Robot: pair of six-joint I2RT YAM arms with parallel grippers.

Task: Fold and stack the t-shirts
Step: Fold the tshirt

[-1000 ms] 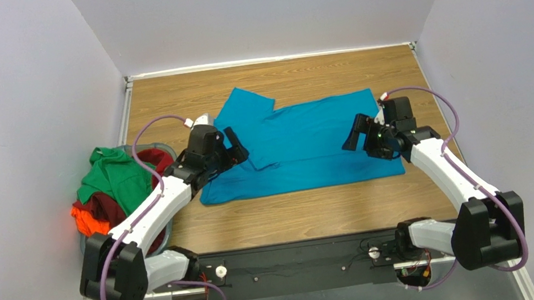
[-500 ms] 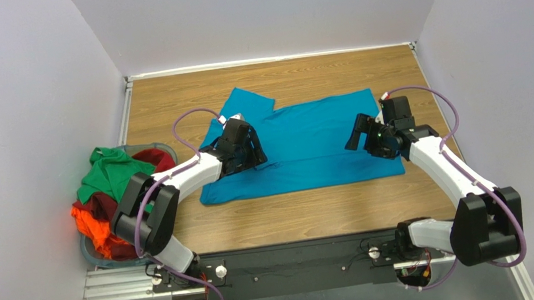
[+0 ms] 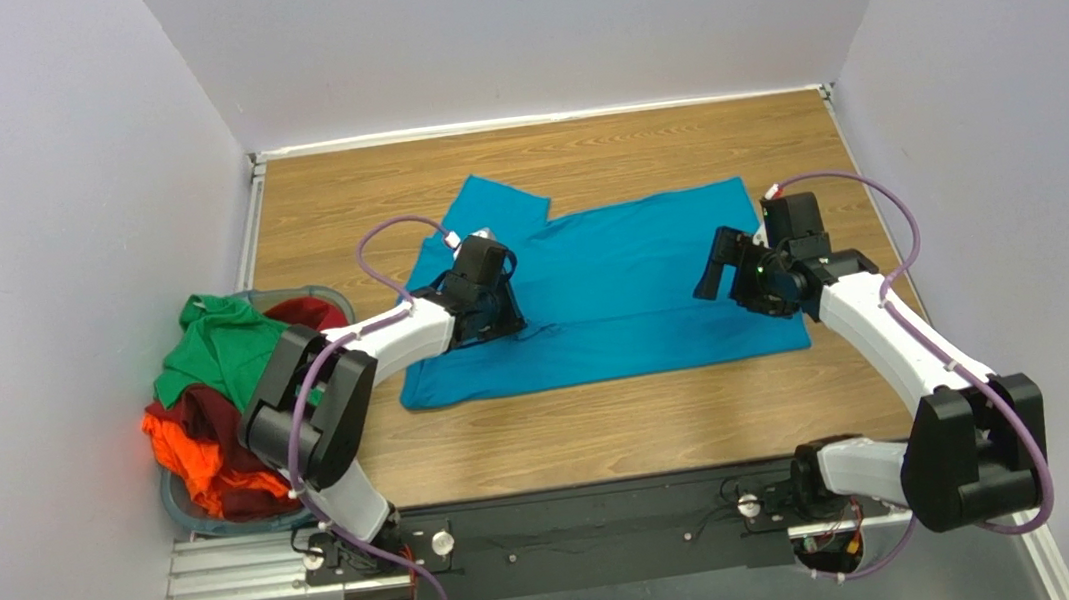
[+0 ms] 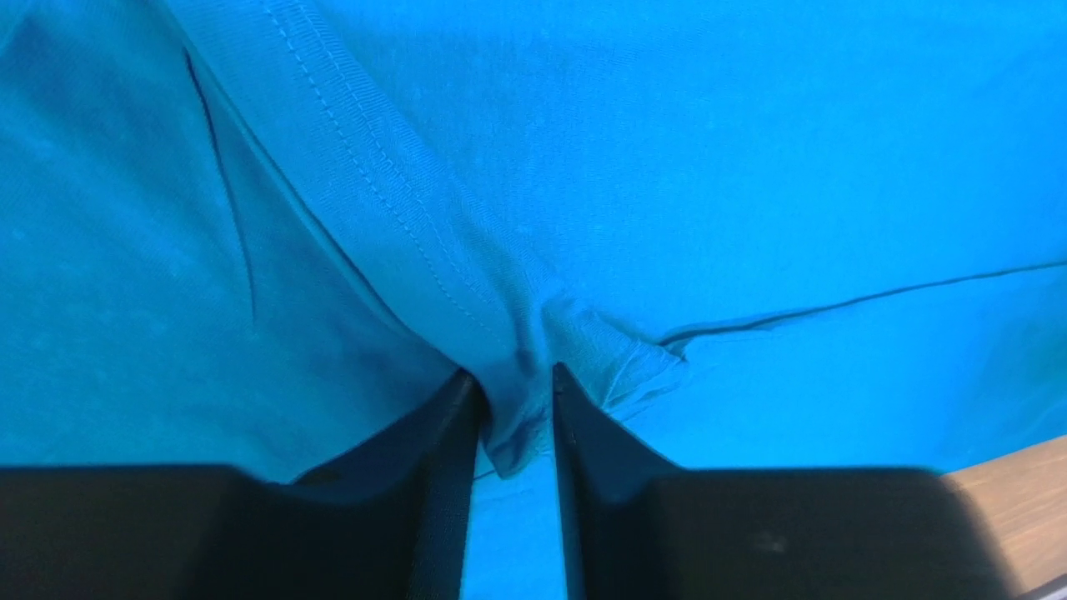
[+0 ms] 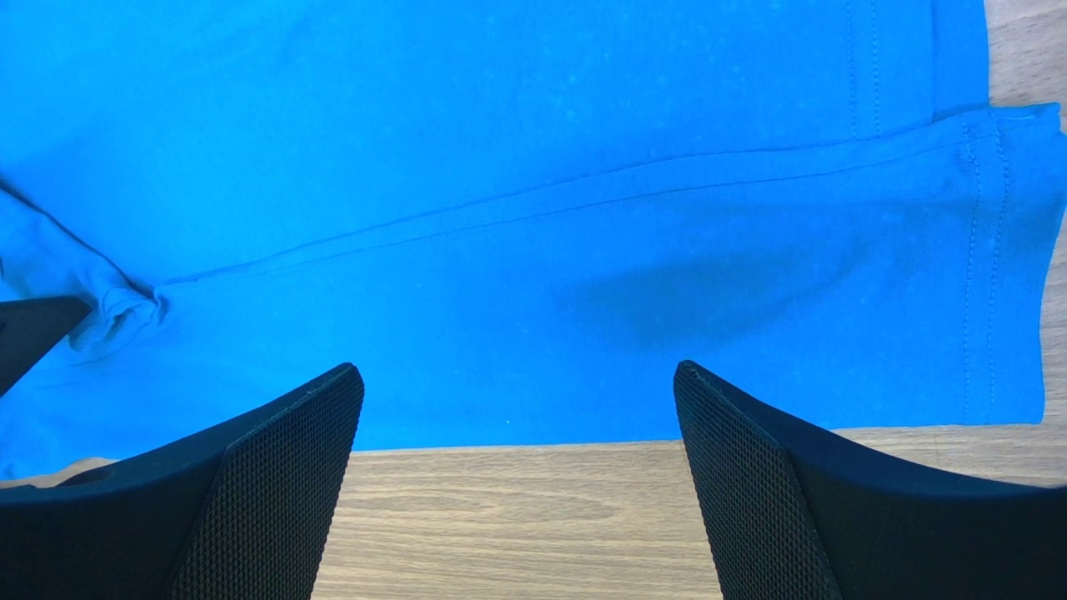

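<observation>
A teal-blue t-shirt point(image 3: 630, 282) lies spread on the wooden table, one sleeve folded in at its left. My left gripper point(image 3: 504, 311) rests on the shirt's left part. In the left wrist view the gripper point(image 4: 514, 381) is shut on a pinched ridge of the teal cloth point(image 4: 701, 188) beside a hem seam. My right gripper point(image 3: 716, 267) hovers over the shirt's right part. Its jaws point(image 5: 517, 375) stand wide open with nothing between them, above the shirt's point(image 5: 526, 150) near edge. Green point(image 3: 222, 351), dark red point(image 3: 229, 418) and orange point(image 3: 187, 445) t-shirts are heaped at the left.
The heap sits in a grey-blue round basket point(image 3: 319, 293) at the table's left edge. Bare wood point(image 3: 587, 438) runs between the teal shirt and the arm bases. Grey walls close in the table at the left, back and right.
My left arm reached forward and right onto the teal shirt, and its jaws closed from wide open onto a fold of cloth. The right arm stayed still and open.
</observation>
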